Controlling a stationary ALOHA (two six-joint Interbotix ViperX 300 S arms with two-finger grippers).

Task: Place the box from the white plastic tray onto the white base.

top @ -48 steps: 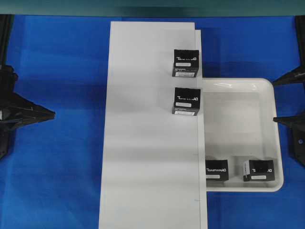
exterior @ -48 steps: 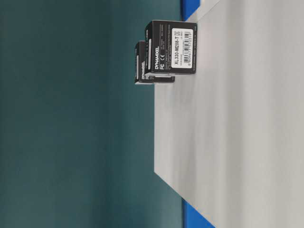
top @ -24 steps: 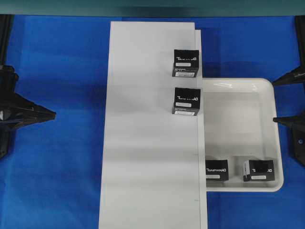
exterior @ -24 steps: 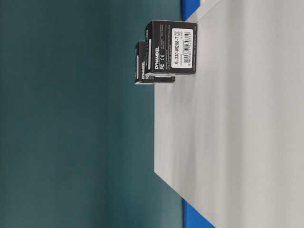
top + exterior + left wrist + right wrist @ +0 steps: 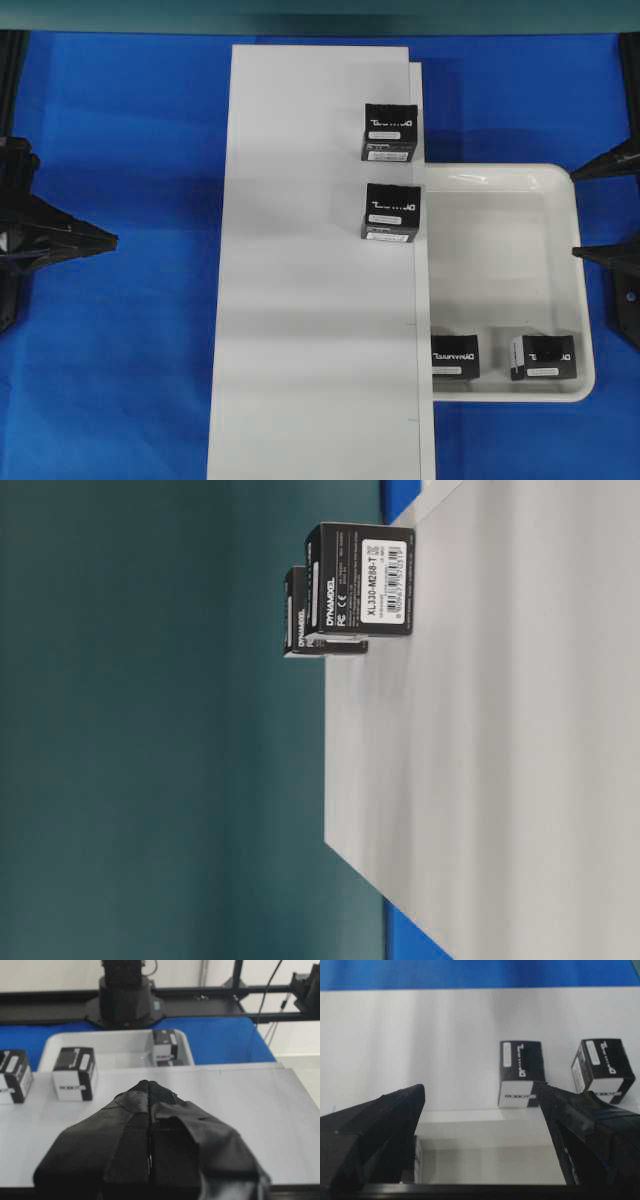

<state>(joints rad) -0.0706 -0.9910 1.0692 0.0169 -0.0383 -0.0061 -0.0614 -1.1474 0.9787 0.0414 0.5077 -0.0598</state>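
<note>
Overhead exterior view: the white base (image 5: 315, 270) runs down the middle of the blue bench (image 5: 130, 350), with the white plastic tray (image 5: 560, 180) touching its right edge. Two boxes sit on the base near that edge, one (image 5: 390, 131) in the upper part of the frame and another (image 5: 391, 211) just below it. Two more lie in the tray's lower part: the box (image 5: 455, 356) beside the base and a fourth (image 5: 542, 357) to its right. The left gripper (image 5: 100, 240) at the left edge has its fingers pressed together, holding nothing. The right gripper (image 5: 590, 212) at the right edge stands wide, empty.
</note>
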